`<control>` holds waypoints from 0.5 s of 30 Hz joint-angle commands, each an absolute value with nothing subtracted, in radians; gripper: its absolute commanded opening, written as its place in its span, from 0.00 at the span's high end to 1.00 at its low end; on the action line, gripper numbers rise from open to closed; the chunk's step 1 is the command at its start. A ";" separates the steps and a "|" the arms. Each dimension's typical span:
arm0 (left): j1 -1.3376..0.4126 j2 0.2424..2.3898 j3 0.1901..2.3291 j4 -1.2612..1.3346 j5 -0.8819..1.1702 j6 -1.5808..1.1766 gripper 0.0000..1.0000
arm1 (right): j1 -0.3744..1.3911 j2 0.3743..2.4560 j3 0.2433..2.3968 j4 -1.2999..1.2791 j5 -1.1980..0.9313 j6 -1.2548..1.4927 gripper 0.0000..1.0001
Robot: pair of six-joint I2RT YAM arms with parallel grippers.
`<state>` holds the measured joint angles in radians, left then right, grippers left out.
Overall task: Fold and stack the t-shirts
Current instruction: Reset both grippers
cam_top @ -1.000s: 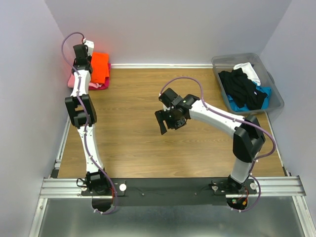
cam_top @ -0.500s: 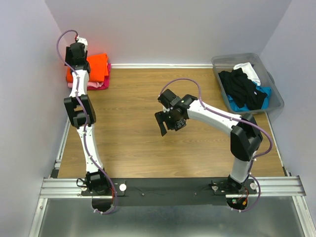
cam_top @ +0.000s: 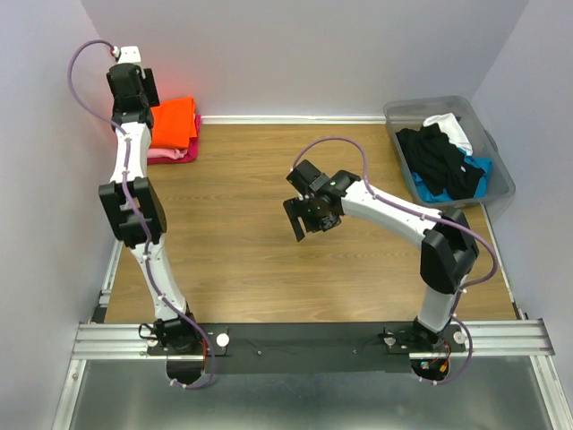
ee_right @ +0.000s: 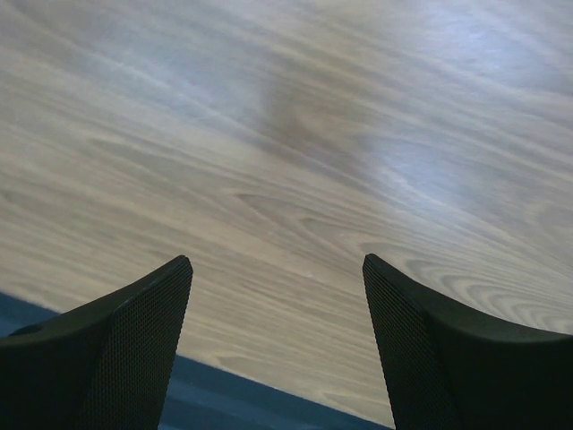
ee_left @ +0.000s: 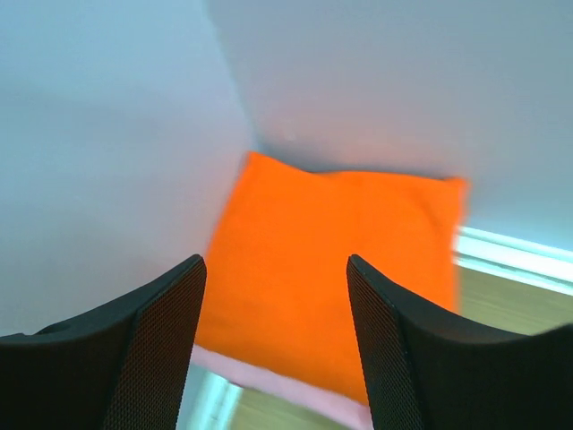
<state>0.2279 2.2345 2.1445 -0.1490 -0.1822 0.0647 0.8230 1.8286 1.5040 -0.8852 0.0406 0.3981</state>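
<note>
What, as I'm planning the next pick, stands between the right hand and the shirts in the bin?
Nothing visible on the table between the right hand and the bin; only the bin's own wall, so the shirts must be reached from above.

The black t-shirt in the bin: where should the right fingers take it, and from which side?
Pinch a raised fold near the middle of the black t-shirt, coming straight down. It lies crumpled on top of the blue t-shirt, and the bin walls likely block a sideways approach.
</note>
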 commanded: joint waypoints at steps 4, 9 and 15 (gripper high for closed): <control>0.138 1.948 1.817 -0.084 0.051 -0.170 0.24 | 0.769 1.698 1.499 -0.900 0.325 0.420 0.15; 0.008 1.674 1.562 -0.064 0.009 -0.256 0.24 | 0.651 1.582 1.460 -0.894 0.448 0.426 0.11; -0.288 1.386 1.289 -0.093 -0.138 -0.334 0.23 | 0.445 1.338 1.373 -0.874 0.481 0.391 0.04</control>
